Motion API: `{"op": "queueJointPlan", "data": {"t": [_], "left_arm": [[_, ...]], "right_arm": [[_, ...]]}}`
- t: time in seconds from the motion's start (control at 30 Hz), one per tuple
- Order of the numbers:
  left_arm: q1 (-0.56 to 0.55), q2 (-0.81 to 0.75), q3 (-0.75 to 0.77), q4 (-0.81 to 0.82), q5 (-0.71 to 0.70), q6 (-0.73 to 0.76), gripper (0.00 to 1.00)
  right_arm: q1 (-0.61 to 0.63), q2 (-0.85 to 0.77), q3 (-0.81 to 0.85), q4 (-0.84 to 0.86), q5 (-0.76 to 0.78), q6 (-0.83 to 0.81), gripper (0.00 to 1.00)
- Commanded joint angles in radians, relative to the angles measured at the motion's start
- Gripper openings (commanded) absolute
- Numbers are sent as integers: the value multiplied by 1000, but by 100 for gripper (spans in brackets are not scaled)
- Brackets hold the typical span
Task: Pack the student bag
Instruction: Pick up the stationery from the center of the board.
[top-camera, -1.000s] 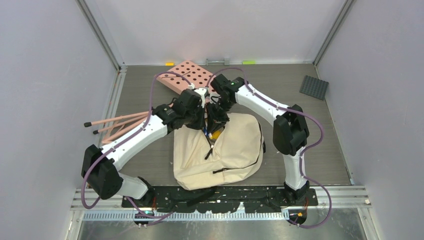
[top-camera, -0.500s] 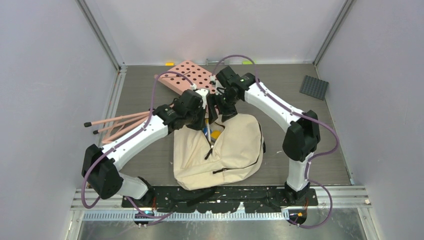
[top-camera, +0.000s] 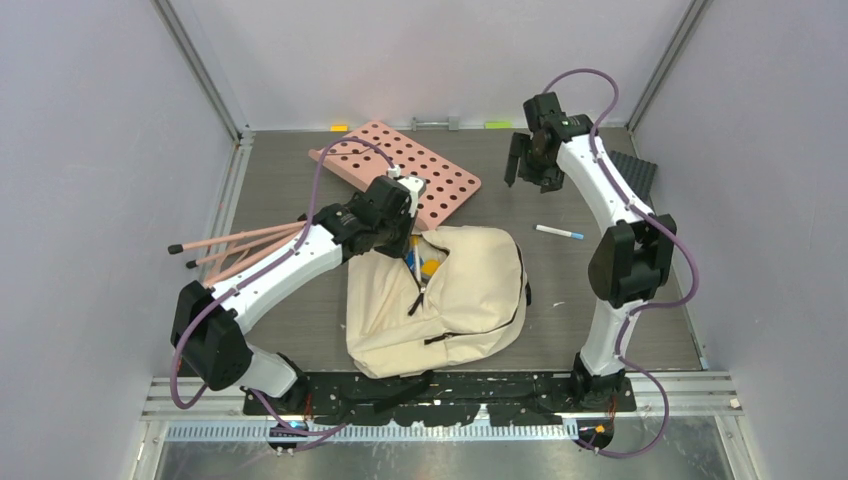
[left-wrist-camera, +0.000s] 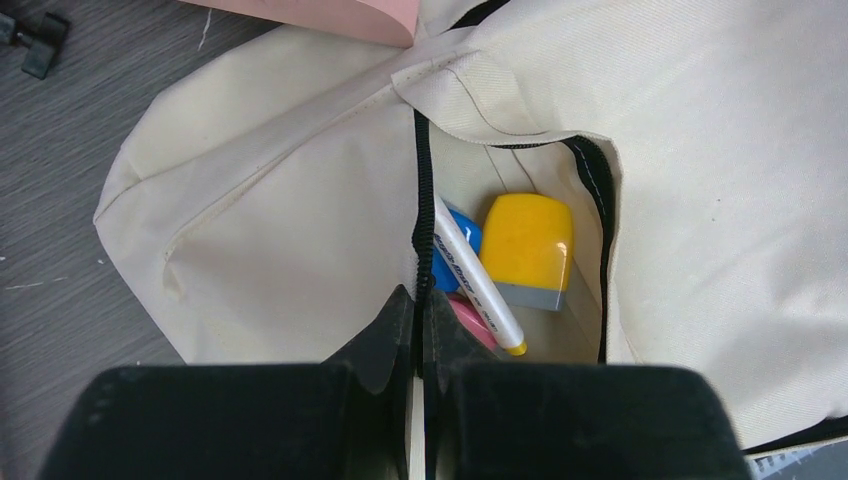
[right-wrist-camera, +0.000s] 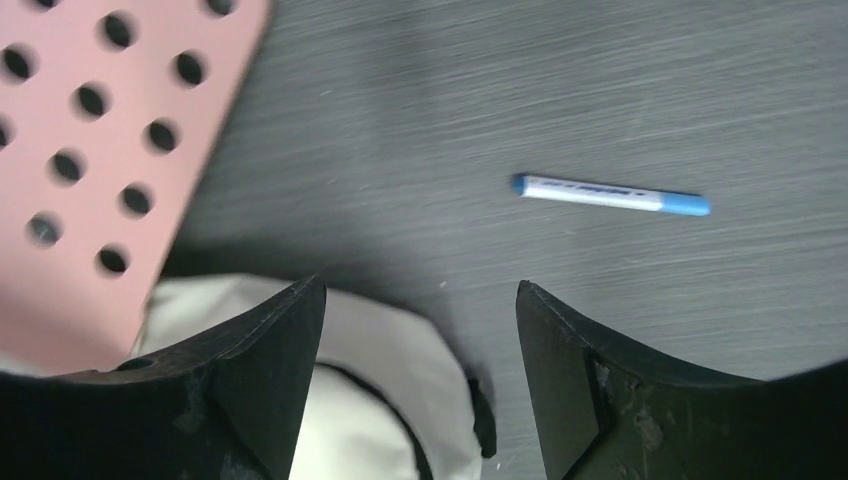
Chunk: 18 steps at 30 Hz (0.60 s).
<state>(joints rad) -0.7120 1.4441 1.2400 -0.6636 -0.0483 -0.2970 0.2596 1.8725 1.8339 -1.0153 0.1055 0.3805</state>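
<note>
Left gripper (left-wrist-camera: 418, 320): clenched on zipper edge of student bag (left-wrist-camera: 280, 230). Right gripper (right-wrist-camera: 420, 290): spread, empty, far right. I count one pen (right-wrist-camera: 610, 194) on tabletop (right-wrist-camera: 600, 80).

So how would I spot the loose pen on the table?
Find the big cream bag mid-table. To its right, on the dark tabletop, lies a thin pen. It is white with blue ends and lies alone, unlike the yellow-tipped marker inside the bag.

Cream bag (top-camera: 470, 300), pink holed board (top-camera: 440, 185), white-blue pen (top-camera: 559, 232), yellow block (left-wrist-camera: 527, 240), maybe grey-based.
</note>
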Motion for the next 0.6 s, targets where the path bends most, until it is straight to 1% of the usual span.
{"op": "queueJointPlan", "data": {"t": [0.0,0.13,0.3,0.5,0.57], "left_arm": [[8,-7,58,45,-75,25,0],[8,-10,44,62,-84,-5,0],[8,-1,44,63,-96,6,0],[8,-11,29,60,-100,9,0],[7,-21,19,60,-107,9,0]], "right_arm": [[-90,85,51,-20,156,70,76],[-182,98,-8,-17,125,235,74],[-211,114,-109,-22,121,434,71],[-245,204,-77,-143,187,583,70],[-265,218,-84,-153,195,633,70]]}}
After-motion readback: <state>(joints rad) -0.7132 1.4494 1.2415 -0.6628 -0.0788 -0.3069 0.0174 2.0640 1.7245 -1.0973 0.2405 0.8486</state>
